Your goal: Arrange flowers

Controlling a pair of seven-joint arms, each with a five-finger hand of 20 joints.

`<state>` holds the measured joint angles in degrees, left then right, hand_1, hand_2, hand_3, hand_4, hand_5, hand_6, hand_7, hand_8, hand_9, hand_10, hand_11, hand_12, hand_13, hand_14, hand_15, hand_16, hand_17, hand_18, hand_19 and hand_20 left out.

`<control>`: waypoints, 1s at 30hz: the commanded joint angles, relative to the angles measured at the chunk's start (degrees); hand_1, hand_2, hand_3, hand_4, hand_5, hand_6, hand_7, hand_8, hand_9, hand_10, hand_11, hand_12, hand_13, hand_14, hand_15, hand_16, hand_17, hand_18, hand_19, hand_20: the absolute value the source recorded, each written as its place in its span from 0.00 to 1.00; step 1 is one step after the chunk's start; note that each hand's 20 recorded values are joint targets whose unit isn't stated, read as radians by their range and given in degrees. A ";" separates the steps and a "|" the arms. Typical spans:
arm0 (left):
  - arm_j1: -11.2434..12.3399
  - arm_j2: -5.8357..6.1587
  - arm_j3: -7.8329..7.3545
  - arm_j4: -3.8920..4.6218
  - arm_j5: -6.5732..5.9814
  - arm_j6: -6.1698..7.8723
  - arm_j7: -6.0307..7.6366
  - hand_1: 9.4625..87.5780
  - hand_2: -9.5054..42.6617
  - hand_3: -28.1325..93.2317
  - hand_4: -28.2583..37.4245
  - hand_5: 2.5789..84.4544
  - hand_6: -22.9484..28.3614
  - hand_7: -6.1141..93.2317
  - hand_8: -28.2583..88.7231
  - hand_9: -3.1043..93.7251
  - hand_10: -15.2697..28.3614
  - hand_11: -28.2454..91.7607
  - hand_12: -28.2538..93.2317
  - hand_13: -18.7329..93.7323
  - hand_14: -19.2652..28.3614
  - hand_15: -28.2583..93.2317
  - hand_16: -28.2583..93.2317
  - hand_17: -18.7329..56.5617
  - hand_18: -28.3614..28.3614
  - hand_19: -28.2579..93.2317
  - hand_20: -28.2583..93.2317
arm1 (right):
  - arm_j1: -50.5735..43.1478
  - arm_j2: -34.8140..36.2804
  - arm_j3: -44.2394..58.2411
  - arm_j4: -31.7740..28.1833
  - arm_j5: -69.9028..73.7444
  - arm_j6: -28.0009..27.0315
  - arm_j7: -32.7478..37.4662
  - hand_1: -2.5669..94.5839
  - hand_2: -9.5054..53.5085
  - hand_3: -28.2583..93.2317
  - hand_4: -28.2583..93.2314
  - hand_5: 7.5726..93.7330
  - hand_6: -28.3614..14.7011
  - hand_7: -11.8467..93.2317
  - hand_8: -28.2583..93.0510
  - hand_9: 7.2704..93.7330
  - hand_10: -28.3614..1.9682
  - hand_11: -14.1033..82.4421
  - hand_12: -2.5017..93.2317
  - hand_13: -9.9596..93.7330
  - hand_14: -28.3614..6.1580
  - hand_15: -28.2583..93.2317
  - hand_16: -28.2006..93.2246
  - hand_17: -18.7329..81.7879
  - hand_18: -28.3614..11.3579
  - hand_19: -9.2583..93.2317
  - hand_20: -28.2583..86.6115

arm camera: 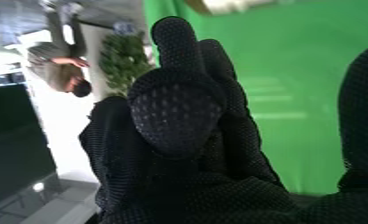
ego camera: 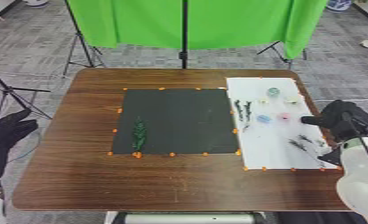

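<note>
Flowers (ego camera: 283,118) are lying on the white sheet (ego camera: 259,150) at the right of our brown table (ego camera: 74,190), and we are seeing a pink one just beside a blue one (ego camera: 264,119), with a green one (ego camera: 273,92) and pale ones (ego camera: 291,101) farther off. Two dark slender sprigs (ego camera: 247,111) are lying lengthwise along the sheet's left side, and feathery dark sprigs (ego camera: 298,145) are resting on its nearer part. On the black mat (ego camera: 179,117) beside the sheet, we are looking at a leafy green sprig (ego camera: 140,134), which is lying toward the left side with its stem end at the near edge, by the orange tape (ego camera: 137,155).

Our right hand (ego camera: 342,119) is hovering at the table's right edge, near the sheet, released, its fingers loose. Our left hand (ego camera: 6,132) is hanging beyond the table's left edge, relaxed too. Behind the table, a green cloth (ego camera: 145,25) is hanging.
</note>
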<state>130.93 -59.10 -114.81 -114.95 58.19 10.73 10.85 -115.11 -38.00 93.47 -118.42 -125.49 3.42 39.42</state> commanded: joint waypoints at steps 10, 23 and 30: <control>0.92 -1.88 1.18 -0.02 2.12 -2.86 -1.95 0.23 0.39 0.78 0.01 0.58 0.56 0.16 0.19 0.56 0.71 0.38 0.31 0.54 0.80 0.39 0.19 0.40 0.78 0.44 0.38 | -4.68 -0.88 -4.06 4.25 -2.03 0.28 1.72 0.35 0.00 0.74 0.07 0.65 0.53 0.24 0.18 0.76 0.44 0.39 0.28 0.96 0.69 0.74 0.46 0.80 0.32 1.00 0.72; 0.41 -1.76 1.86 -0.16 2.72 -3.93 -2.29 0.24 0.35 0.78 0.03 0.57 0.56 0.17 0.19 0.55 0.70 0.38 0.31 0.53 0.80 0.39 0.19 0.40 0.78 0.43 0.38 | -3.13 0.70 -6.61 5.65 -6.55 12.39 3.52 0.65 0.00 0.66 0.08 0.85 0.62 0.40 0.35 0.95 0.60 0.52 0.37 1.00 0.80 0.76 0.44 0.88 0.40 1.00 0.72; 0.77 -1.82 1.65 -0.51 2.99 -4.65 -2.86 0.24 0.32 0.78 0.04 0.57 0.56 0.17 0.19 0.55 0.70 0.38 0.31 0.53 0.80 0.38 0.19 0.39 0.78 0.43 0.38 | -2.97 1.42 -2.63 -1.50 -7.05 11.18 3.50 0.64 0.00 0.68 0.09 0.85 0.62 0.41 0.35 0.95 0.60 0.53 0.36 1.00 0.81 0.77 0.44 0.88 0.40 1.00 0.73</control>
<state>130.86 -60.38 -113.10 -115.07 60.63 7.19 9.11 -118.90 -38.15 88.14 -113.38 -130.86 14.78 42.53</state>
